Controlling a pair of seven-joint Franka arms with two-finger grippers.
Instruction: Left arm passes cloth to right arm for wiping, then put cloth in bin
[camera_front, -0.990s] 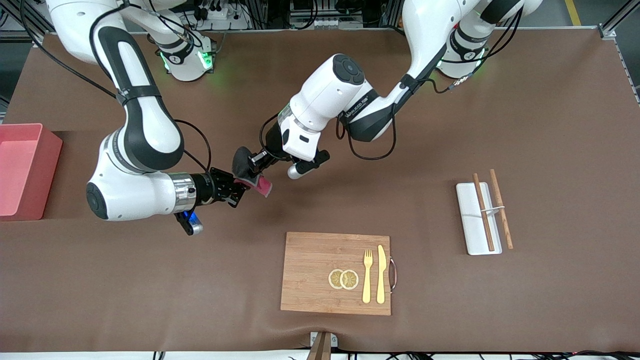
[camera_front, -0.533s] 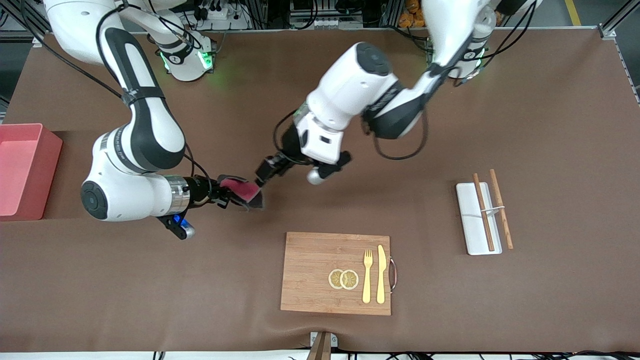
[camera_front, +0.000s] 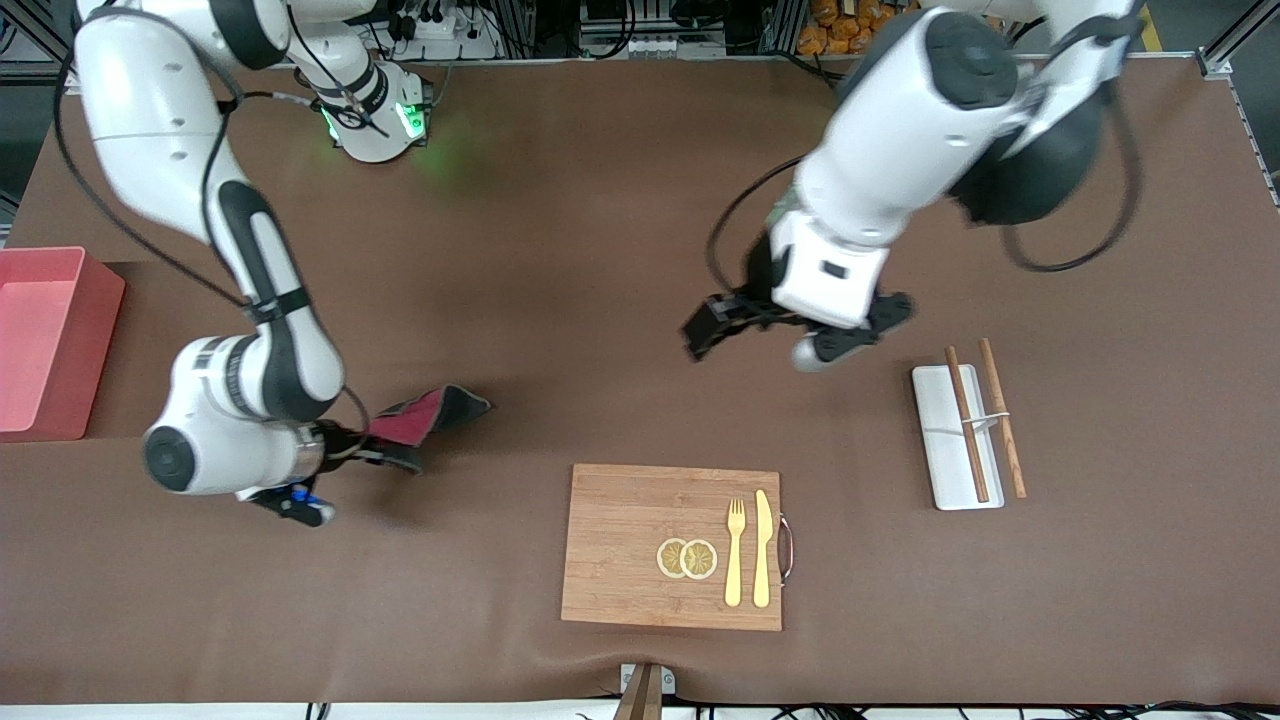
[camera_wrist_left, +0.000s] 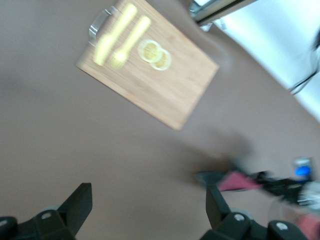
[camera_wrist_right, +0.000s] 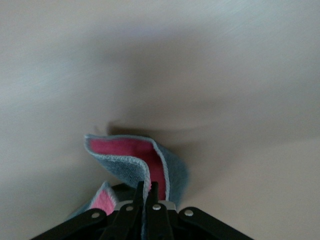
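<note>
A brown table (camera_front: 600, 250) holds a wooden cutting board (camera_front: 640, 545), the landmark here. On the board lie two lemon slices (camera_front: 687, 558), a yellow fork (camera_front: 735, 553) and a yellow knife (camera_front: 762, 548).

The right gripper (camera_front: 375, 452) hangs over bare table beside the board, toward the right arm's end. Its fingers (camera_wrist_right: 148, 196) are clenched on the cloth (camera_front: 425, 418), which droops from them, crimson-pink face showing with a dark grey edge.

The left gripper (camera_front: 708, 330) hovers over bare table farther from the front camera than the board. Its fingers (camera_wrist_left: 80, 202) stand spread wide with nothing between them.

The pink bin (camera_front: 48, 340) sits at the right arm's end of the table, well apart from the board. Toward the left arm's end, a white tray (camera_front: 945, 440) carries brown chopsticks (camera_front: 985, 418).
</note>
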